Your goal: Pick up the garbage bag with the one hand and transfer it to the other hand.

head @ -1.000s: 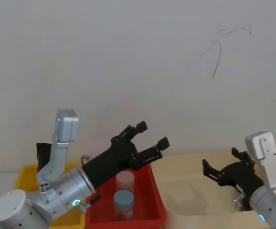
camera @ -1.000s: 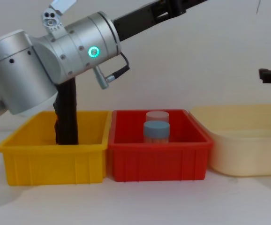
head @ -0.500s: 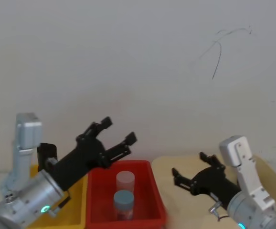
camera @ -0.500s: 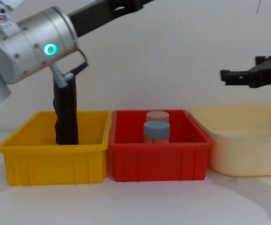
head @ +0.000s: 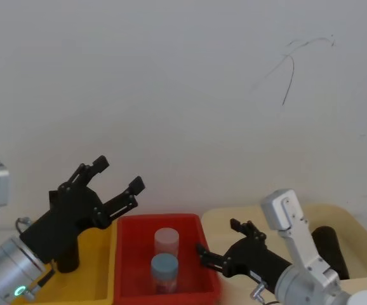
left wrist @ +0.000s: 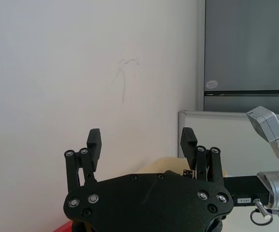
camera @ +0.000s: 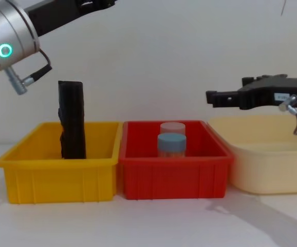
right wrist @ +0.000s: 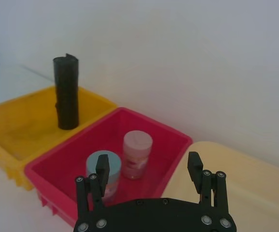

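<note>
The right claw (head: pixel 217 236) carries a small white label (camera: pixel 280 96) on its side; the print is too small to read. A silver plug (camera: pixel 287 104) with a looped cable hangs just beneath the label. This claw is held level, pointing toward the robot's left, above the edge where the red bin (camera: pixel 171 180) meets the cream tub (camera: pixel 272 175). Its fingers are spread wide and hold nothing.

The left claw (head: pixel 119 173) sits on the thick silver arm with the green ring (camera: pixel 4 50). It is raised over the yellow bin (camera: pixel 56 185) and tilted up and forward. Its fingers are also wide apart and empty.

The three bins stand in a row on the white surface (camera: pixel 138 226), touching or nearly so. The bag (camera: pixel 72 121) stands upright in the yellow bin near its back wall, clear of both claws. In the red bin a blue-lidded jar (camera: pixel 171 144) stands in front of a pink-lidded jar (camera: pixel 172 126), whose label band cannot be read. A second black roll (head: pixel 329 251) lies in the tub.

On the wall (head: pixel 171 76) behind is a thin dark scribble (head: pixel 291 63), not legible as writing.
</note>
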